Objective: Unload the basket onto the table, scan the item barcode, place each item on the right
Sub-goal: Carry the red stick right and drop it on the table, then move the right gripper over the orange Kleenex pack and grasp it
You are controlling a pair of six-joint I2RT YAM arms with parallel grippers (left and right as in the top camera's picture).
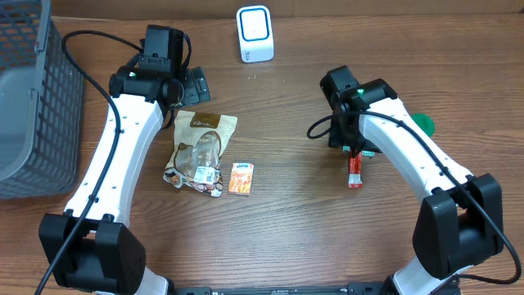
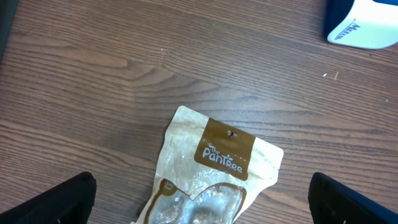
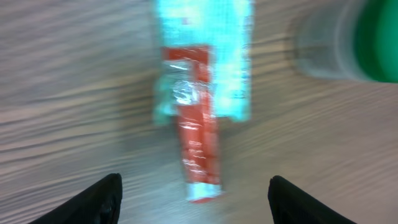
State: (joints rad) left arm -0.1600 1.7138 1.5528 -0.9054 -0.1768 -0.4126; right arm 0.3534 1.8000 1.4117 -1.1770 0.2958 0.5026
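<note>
1. R gripper point(image 3: 194, 183): jaws spread wide and pinching nothing. One finger point(image 3: 93, 199) sits on each side of the red and teal packets point(image 3: 202, 112), and neither touches them.
2. Red and teal packets lie flat on the tabletop point(image 1: 295, 205), in the right half, about midway btwn far and near edges. The red stick packet lies over the teal one and points to the near edge. R wrist view is blurred, so can't read print or find a barcode.
3. Green round obj point(image 1: 423, 123) is just beside the packets, toward the right edge. It is partly hidden by the R arm, so can't tell what it is.
4. L gripper point(image 2: 204, 180): jaws spread wide and empty. It hangs over the top end of the brown "The PanTree" pouch point(image 2: 211, 168) w/o touching it.
5. Pouch lies flat in the left half of the tabletop. Its brown label end points to the far edge and its clear window to the near edge.
6. Small orange packet point(image 1: 241, 178) is just beside the pouch's near-right corner.
7. White barcode scanner point(image 1: 255, 33) stands at the far edge, about centre, well apart from both grippers and from the red and teal packets.
8. Grey mesh basket point(image 1: 33, 106) sits at the far-left corner, along the left edge.
</note>
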